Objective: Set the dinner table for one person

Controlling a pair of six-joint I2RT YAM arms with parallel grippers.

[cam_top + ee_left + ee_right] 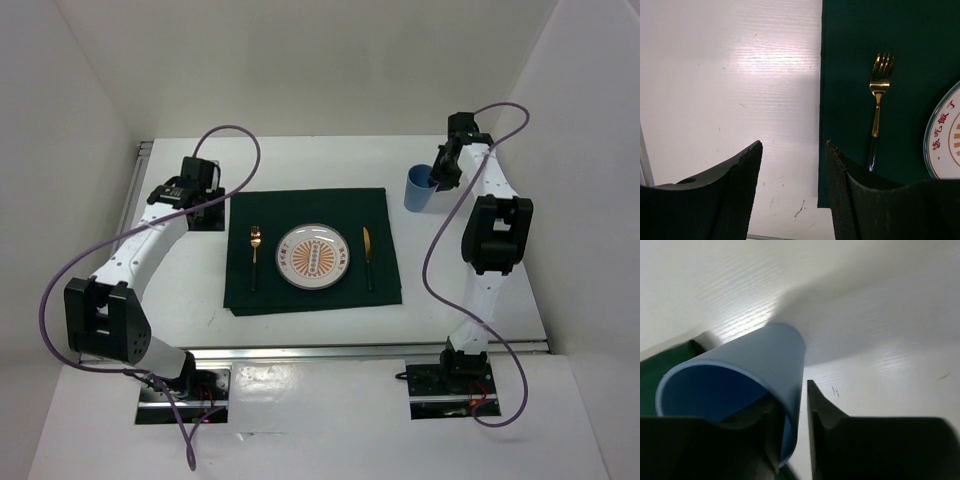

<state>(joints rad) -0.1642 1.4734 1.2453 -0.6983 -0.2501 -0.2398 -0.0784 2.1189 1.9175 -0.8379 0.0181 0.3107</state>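
Observation:
The white dinner table [480,290] carries a dark green cloth [310,210] with a patterned plate [313,256] in its middle, a gold fork [254,255] to the plate's left and a gold knife [367,255] to its right. A blue cup [417,192] stands on the table off the cloth's far right corner. My right gripper [437,175] straddles the cup's wall [770,355], one finger inside and one outside, with a thin gap at the outer finger. My left gripper [792,150] is open and empty over the bare table by the cloth's left edge [850,75], near the fork [879,95].
Aluminium rails run along the table's left edge [140,190] and near edge [370,350]. White walls enclose the table on the left, back and right. The arm bases [185,385] stand past the near rail.

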